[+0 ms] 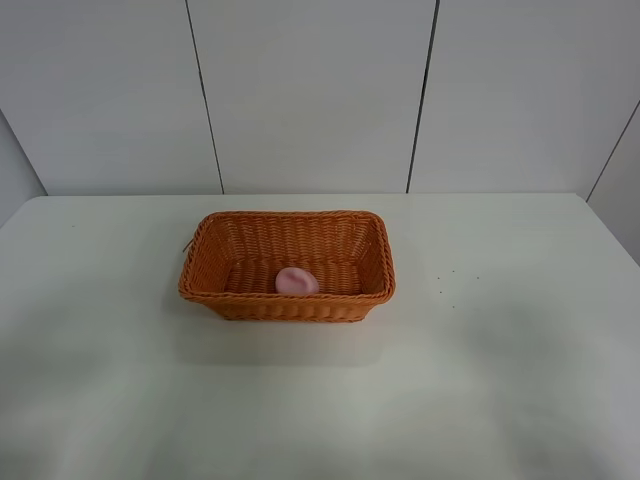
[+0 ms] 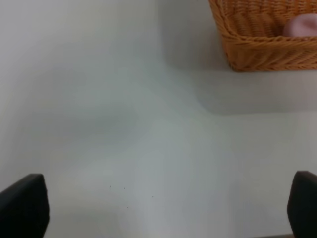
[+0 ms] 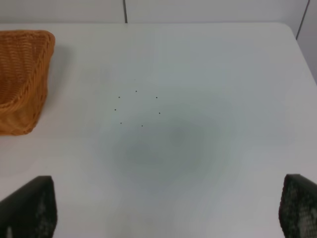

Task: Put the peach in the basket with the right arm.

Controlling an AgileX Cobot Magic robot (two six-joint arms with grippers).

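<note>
The pale pink peach (image 1: 296, 281) lies inside the orange-brown wicker basket (image 1: 210, 258), near its front wall. From the left wrist view the basket (image 2: 257, 49) shows with the peach (image 2: 302, 25) in it, well ahead of the left gripper (image 2: 163, 206), whose black fingertips (image 2: 25, 206) stand wide apart over bare table. In the right wrist view the right gripper (image 3: 166, 208) is open too, with nothing between its fingertips (image 3: 299, 206), and a corner of the basket (image 3: 22, 74) lies off to one side. Neither arm appears in the exterior view.
The basket stands in the middle of a white table (image 1: 500, 350), in front of a white panelled wall (image 1: 320, 90). A few small dark specks (image 3: 136, 106) mark the tabletop to the right of the basket.
</note>
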